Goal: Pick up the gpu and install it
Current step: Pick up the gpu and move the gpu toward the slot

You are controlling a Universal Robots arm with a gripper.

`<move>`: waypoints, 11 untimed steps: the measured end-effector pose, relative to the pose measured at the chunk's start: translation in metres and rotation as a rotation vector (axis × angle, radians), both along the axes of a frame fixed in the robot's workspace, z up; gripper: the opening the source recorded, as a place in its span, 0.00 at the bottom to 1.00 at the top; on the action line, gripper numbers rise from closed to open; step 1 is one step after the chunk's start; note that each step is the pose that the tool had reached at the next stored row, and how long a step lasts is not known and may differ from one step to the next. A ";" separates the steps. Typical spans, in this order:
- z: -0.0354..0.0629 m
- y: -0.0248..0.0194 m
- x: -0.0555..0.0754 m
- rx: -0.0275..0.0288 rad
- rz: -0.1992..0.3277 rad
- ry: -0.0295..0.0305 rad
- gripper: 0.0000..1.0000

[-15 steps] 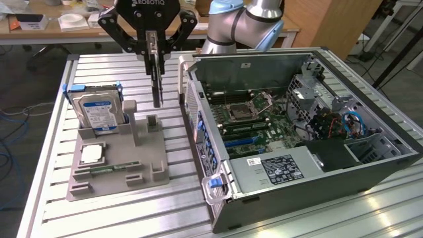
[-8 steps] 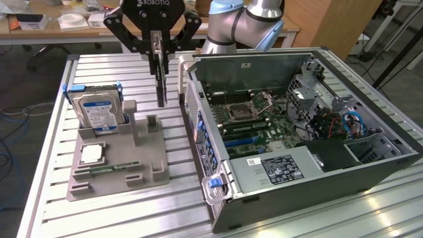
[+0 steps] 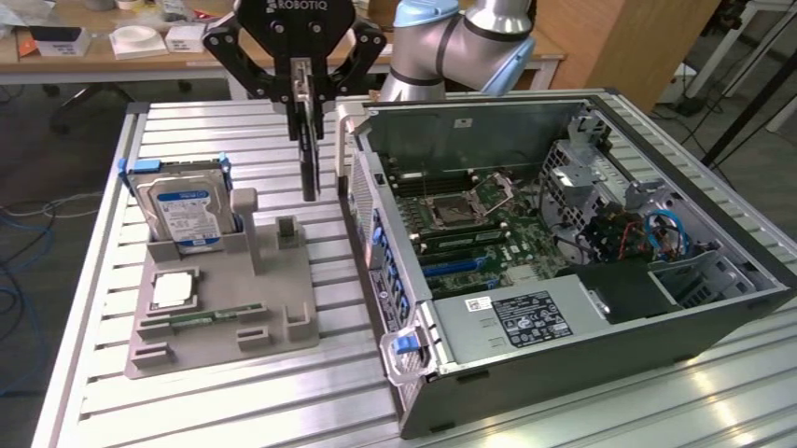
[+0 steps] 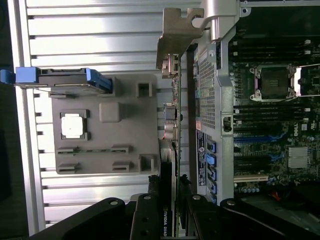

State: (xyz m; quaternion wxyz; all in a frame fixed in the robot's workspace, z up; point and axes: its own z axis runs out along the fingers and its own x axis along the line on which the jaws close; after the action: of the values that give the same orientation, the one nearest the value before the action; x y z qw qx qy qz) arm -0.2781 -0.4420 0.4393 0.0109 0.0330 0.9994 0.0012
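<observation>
Nearest on the table, an open computer case is seen at the exterior view's right, with a grey holder set beside it at the left. Farther back, a hard drive is stood upright in that holder. Beyond it, the gpu is clamped in the pincer (edge-on, hanging vertically), raised over the gap between holder and case.

Gripper: a black body was marked "ROBOTIQ" in white capitals, and black linkage bars were joined at round pivot pins. In the wrist view, the gripper bars were seen as matte black, studded with small silvery pins. Arm: rounded silver-grey segments were fitted with a light blue joint cap.
</observation>
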 end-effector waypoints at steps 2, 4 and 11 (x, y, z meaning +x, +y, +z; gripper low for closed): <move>0.0000 0.0000 0.001 -0.0001 0.000 0.0000 0.26; 0.0000 0.0000 0.002 0.0000 0.000 0.0001 0.26; -0.0001 0.0000 0.004 -0.0001 0.000 0.0001 0.26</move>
State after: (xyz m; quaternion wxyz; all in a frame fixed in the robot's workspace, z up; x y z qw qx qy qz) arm -0.2737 -0.4420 0.4392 0.0109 0.0330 0.9994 0.0011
